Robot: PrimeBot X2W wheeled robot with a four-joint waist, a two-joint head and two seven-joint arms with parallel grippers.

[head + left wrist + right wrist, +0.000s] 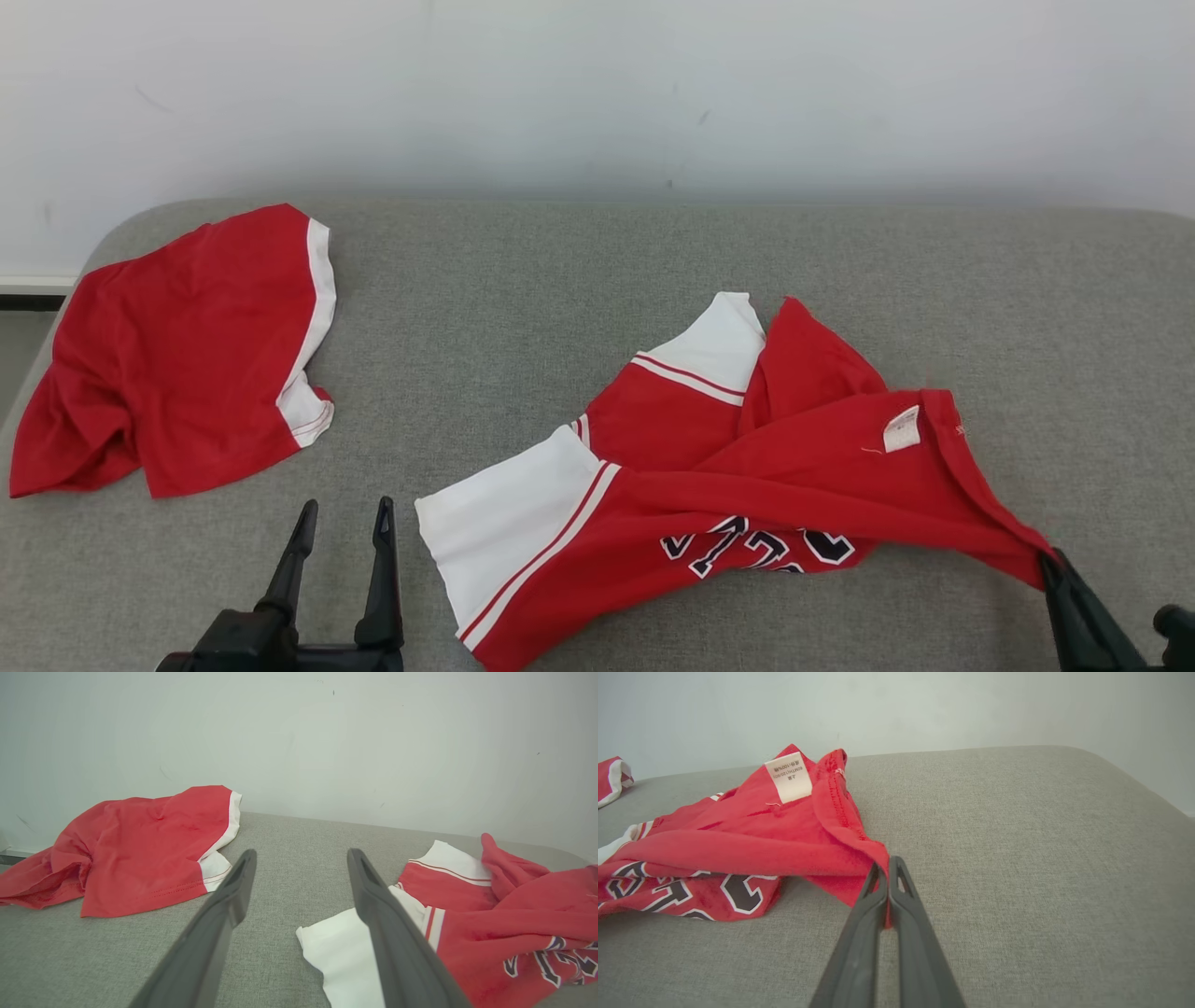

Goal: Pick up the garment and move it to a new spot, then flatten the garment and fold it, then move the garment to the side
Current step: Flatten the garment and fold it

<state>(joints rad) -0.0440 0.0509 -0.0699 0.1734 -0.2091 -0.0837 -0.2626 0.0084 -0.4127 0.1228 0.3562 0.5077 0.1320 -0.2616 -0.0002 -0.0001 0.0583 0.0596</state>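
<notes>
On the right half of the grey fabric-covered table (579, 252), the garment (803, 467) lies crumpled: a red jersey with white sleeves edged in red stripes. Large dark letters outlined in white run across it, partly folded under, so no word can be read. A small white label (788, 777) sewn to the red cloth carries tiny dark print, too fine to make out. The right gripper (887, 872) comes in low from the near right corner, its jaws closed tight on the red hem, which is drawn to a point there. The left gripper (301, 856) sits low over the table, fingers pointing toward the wall (597, 93), jaws wide apart and holding nothing, just left of the garment's white part. The left wrist view shows a second red garment (140, 849) with white trim at the far left, well apart. The right wrist view catches a corner of it at its left edge.
</notes>
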